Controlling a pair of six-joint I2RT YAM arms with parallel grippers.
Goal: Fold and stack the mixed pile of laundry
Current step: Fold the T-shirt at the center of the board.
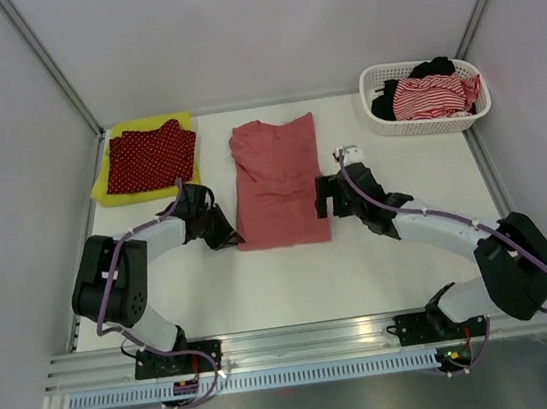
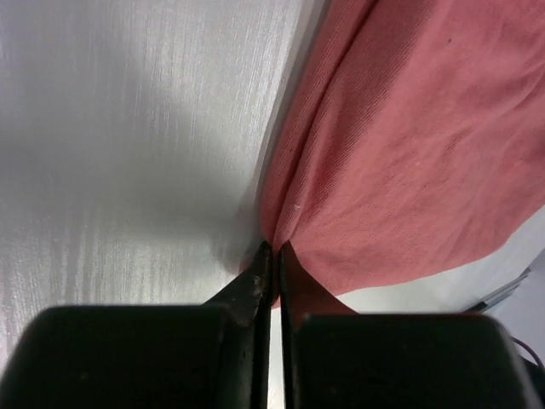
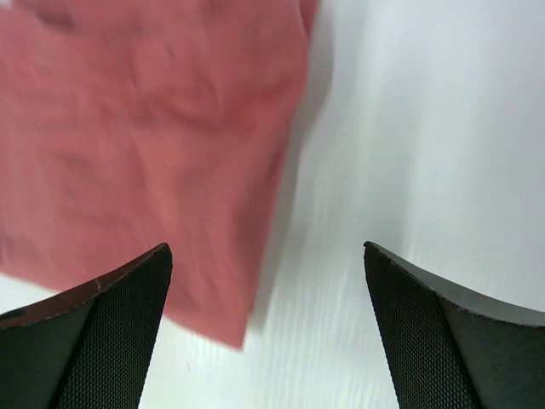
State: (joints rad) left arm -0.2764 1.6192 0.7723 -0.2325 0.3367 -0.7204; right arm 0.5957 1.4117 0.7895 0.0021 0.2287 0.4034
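The salmon-pink polo shirt (image 1: 275, 179) lies folded lengthwise in the middle of the table. My left gripper (image 1: 229, 233) is shut on the shirt's near left edge (image 2: 289, 230), the cloth pinched between its fingertips. My right gripper (image 1: 325, 198) is open and empty beside the shirt's right edge (image 3: 255, 281), a little above the table. The dark red white-dotted cloth (image 1: 151, 155) lies folded on the yellow-green garment (image 1: 109, 181) at the far left. The red-white striped piece (image 1: 429, 96) and a black piece (image 1: 432, 68) lie in the basket.
The white perforated basket (image 1: 424, 124) stands at the far right corner. Metal frame rails run along the table's left and right edges, and grey walls close the back and sides.
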